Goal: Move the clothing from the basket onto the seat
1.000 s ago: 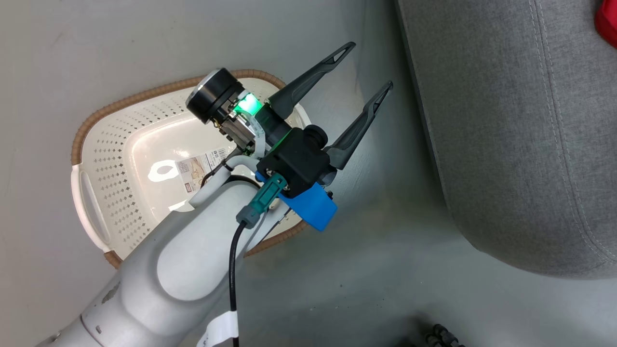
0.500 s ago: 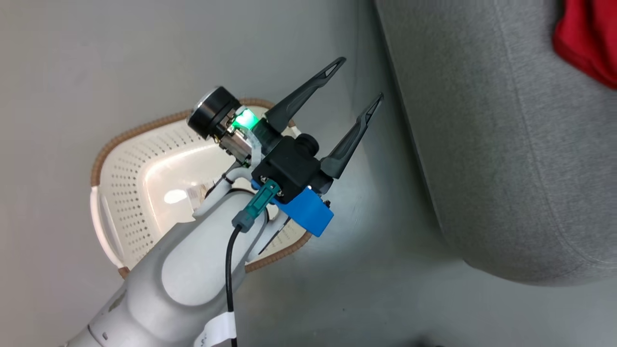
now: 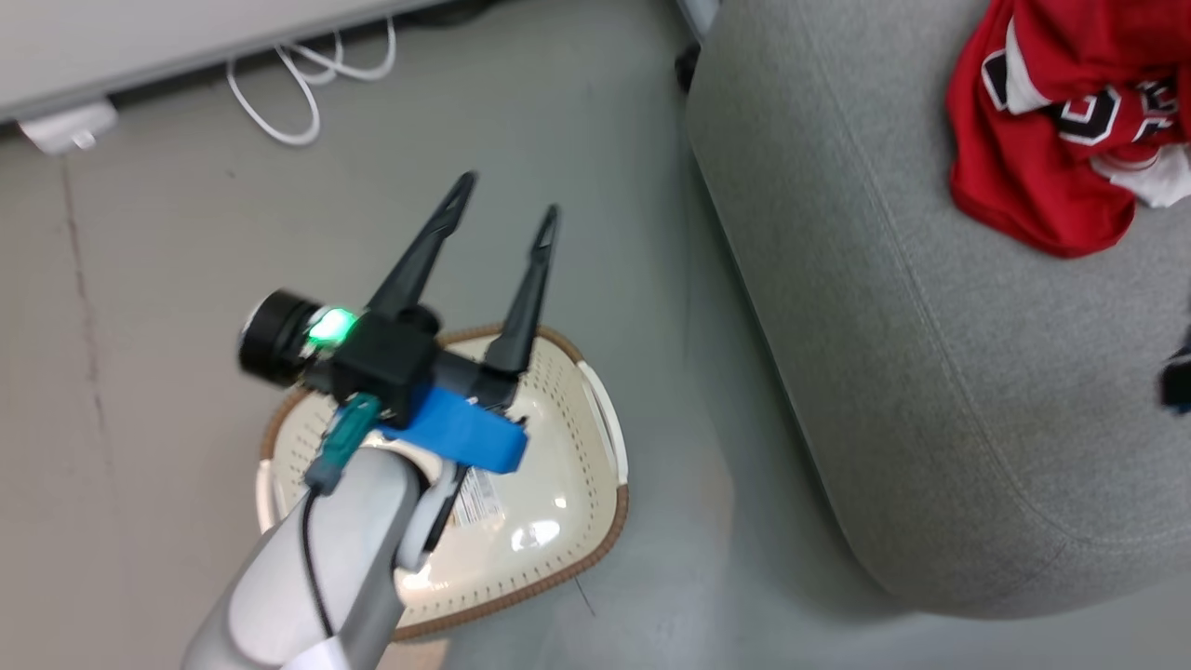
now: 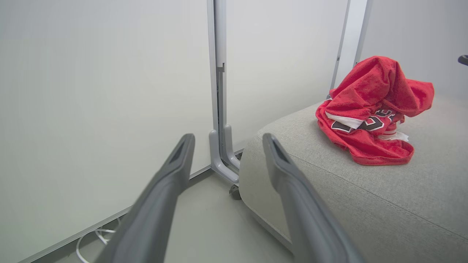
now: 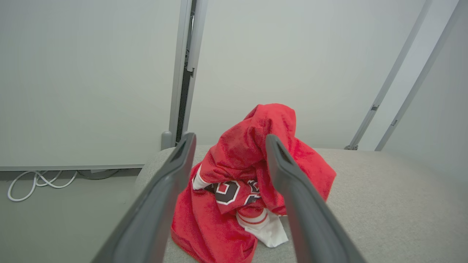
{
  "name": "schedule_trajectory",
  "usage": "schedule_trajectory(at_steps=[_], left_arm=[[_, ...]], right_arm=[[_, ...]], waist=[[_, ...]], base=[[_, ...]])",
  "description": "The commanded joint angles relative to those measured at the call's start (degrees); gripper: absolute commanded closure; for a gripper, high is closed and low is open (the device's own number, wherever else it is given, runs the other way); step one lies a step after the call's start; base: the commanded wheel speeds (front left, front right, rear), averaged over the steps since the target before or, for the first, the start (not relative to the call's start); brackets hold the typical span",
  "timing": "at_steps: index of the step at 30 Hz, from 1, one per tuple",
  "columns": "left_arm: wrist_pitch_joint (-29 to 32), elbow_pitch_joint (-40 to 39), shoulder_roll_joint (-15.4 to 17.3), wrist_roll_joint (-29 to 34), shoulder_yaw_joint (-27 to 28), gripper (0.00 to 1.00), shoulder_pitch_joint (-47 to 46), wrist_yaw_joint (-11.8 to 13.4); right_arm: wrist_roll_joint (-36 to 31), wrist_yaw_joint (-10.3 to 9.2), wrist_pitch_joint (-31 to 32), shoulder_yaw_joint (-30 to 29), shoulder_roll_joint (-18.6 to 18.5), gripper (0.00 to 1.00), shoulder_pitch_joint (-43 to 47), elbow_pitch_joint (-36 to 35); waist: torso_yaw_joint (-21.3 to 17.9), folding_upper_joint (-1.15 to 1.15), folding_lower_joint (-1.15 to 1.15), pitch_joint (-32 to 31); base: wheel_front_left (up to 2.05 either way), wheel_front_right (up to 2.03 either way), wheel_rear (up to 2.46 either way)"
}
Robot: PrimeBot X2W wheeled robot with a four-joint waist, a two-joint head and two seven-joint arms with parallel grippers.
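Since a second ago the head camera has swung, and the left gripper [image 3: 507,195] has turned from the seat [image 3: 930,372] toward open floor. Its body is over the basket's [image 3: 595,544] far rim, fingers spread and empty. Well to its right the clothing [image 3: 1042,186] lies heaped on the seat. The right wrist view shows the right gripper [image 5: 228,140], also spread and empty, the heap just ahead of its tips.

The clothing [image 3: 1033,177] lies on the seat [image 3: 884,326], right of the basket [image 3: 558,493] on the floor [image 3: 186,233].
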Motion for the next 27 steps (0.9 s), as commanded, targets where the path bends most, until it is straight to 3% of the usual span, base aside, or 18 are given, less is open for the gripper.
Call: schedule_trajectory(at_steps=[1,12,27], left_arm=[[-0.25,-0.73,0.52,0.17,1.69,0.0,2.2,0.41],[-0.23,-4.74,-1.01,2.72,15.49,0.0,14.55,0.3],[-0.22,-4.16,-6.12,7.22,28.92,0.0,25.21,-4.18]], right_arm=[[0.12,0.01,0.01,1.36,1.12,0.0,2.25,-1.13],[1.13,0.01,0.01,8.02,6.95,0.0,11.55,-6.66],[0.63,0.01,0.01,11.87,12.45,0.0,18.02,-8.06]], waist=[[1.37,0.0,0.01,-4.33],[7.03,0.0,0.01,-12.9],[12.65,0.0,0.01,-18.57]], base=[[0.0,0.0,0.0],[0.0,0.0,0.0],[0.0,0.0,0.0]])
